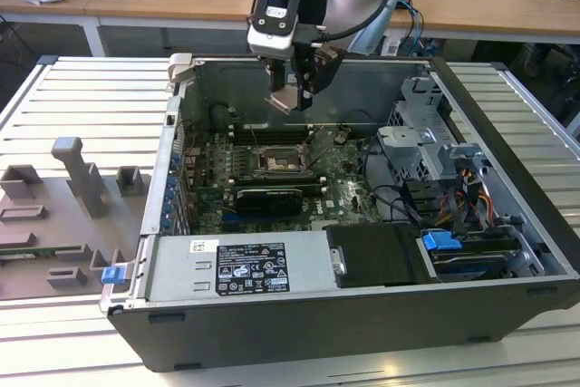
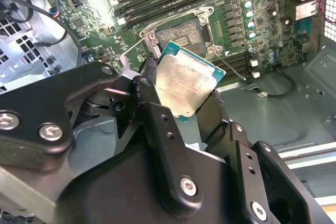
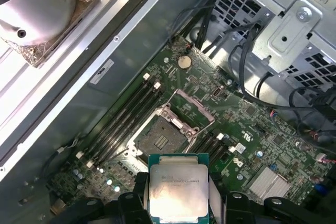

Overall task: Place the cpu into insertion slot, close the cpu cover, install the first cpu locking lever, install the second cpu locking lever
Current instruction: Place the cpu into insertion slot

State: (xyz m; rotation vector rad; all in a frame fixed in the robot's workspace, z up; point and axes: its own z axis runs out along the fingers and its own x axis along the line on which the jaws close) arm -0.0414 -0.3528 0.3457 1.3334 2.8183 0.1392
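My gripper (image 1: 292, 95) hangs inside the open computer case, above the motherboard, shut on the cpu (image 1: 282, 100). In both wrist views the cpu (image 2: 185, 83) (image 3: 177, 191) is a flat square chip with a pale metal top and a green rim, held by two edges between the black fingers (image 2: 148, 80). The insertion slot (image 3: 160, 141) (image 2: 184, 36) (image 1: 275, 163) lies bare below the chip, its dark contact field showing. The cpu cover (image 3: 181, 120) is swung up and open at the slot's edge. Thin wire levers (image 2: 134, 41) stand loose beside the slot.
Long black memory slots (image 3: 128, 111) flank the socket. A metal drive cage (image 1: 426, 138) with cables fills the case toward the exterior view's right, and a power supply (image 1: 240, 265) sits at the front. A grey fixture plate (image 1: 54, 215) lies outside the case on the exterior view's left.
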